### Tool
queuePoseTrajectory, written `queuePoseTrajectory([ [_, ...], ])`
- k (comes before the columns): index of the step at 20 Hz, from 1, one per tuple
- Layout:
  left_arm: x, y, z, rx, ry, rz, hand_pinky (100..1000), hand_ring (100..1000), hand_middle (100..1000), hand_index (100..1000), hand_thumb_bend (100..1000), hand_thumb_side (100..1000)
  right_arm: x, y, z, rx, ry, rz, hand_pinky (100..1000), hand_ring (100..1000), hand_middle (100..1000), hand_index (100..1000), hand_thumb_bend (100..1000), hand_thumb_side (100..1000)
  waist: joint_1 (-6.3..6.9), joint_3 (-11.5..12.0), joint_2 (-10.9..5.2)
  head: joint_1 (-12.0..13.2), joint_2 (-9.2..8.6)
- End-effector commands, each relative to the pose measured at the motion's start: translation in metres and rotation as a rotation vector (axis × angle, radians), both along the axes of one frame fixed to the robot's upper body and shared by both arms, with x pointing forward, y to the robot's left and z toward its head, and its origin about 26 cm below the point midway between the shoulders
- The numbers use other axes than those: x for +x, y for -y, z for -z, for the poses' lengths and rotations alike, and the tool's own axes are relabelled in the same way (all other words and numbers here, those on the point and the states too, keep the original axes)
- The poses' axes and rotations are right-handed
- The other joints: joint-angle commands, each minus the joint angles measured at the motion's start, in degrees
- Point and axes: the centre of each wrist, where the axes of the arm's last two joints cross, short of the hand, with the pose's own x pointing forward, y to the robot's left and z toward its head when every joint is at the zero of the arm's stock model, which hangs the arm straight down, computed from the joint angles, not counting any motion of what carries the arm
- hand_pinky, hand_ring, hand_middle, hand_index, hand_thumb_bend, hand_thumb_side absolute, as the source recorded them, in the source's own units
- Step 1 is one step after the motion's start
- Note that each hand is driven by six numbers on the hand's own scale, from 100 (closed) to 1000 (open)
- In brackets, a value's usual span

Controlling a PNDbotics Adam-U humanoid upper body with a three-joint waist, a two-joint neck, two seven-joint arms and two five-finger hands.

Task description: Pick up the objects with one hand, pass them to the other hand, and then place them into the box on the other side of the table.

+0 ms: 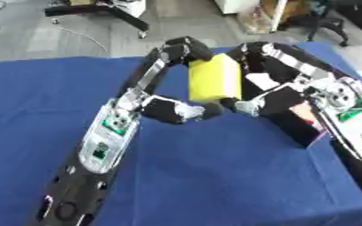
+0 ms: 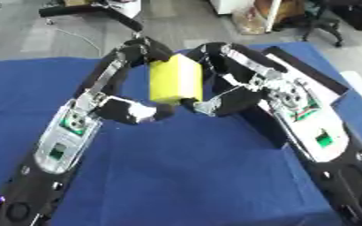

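While both hands (image 1: 165,92) (image 1: 273,88) clasp it, yellow block (image 1: 213,78) hovers.

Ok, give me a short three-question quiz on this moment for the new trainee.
1. True or false: the yellow block lies flat on the blue tablecloth.
2. Which hands have fingers on the block? A) left hand only B) right hand only C) both
3. Fill in: the box with the dark inside stands at the table's ____ side.

Key:
1. False: it is held up between the two hands, above the cloth.
2. C: fingers of each hand curl round it from its own side.
3. Right, under the right arm.
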Motion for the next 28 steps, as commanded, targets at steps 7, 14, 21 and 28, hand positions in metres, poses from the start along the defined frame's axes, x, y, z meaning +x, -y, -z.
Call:
queuePoseTrajectory([
  [7,0.001,0.003,-0.007,-0.012,0.019,-0.024,638,621,699,818,740,570,-0.005,0.004,-0.018,0.002,0.069,-0.007,616,617,522,209,155,100,-0.50,-0.11,-1.19,0.12,-0.39],
  [14,0.007,-0.002,-0.004,-0.033,0.026,-0.112,637,624,702,825,707,562,-0.014,0.001,-0.021,-0.033,0.019,-0.137,618,620,526,209,158,100,-0.58,-0.21,-1.17,0.20,-1.19],
  [21,0.008,-0.005,-0.002,-0.082,0.023,-0.184,641,632,711,830,720,569,-0.016,0.004,-0.023,-0.102,-0.019,-0.293,619,622,529,208,155,100,-0.52,-0.36,-1.17,-0.03,-2.26],
  [28,0.007,-0.012,-0.008,-0.144,0.021,-0.188,646,648,721,834,749,604,-0.016,0.008,-0.023,-0.084,0.019,-0.220,620,622,530,206,157,100,-0.45,-0.31,-1.04,-0.05,-2.36],
])
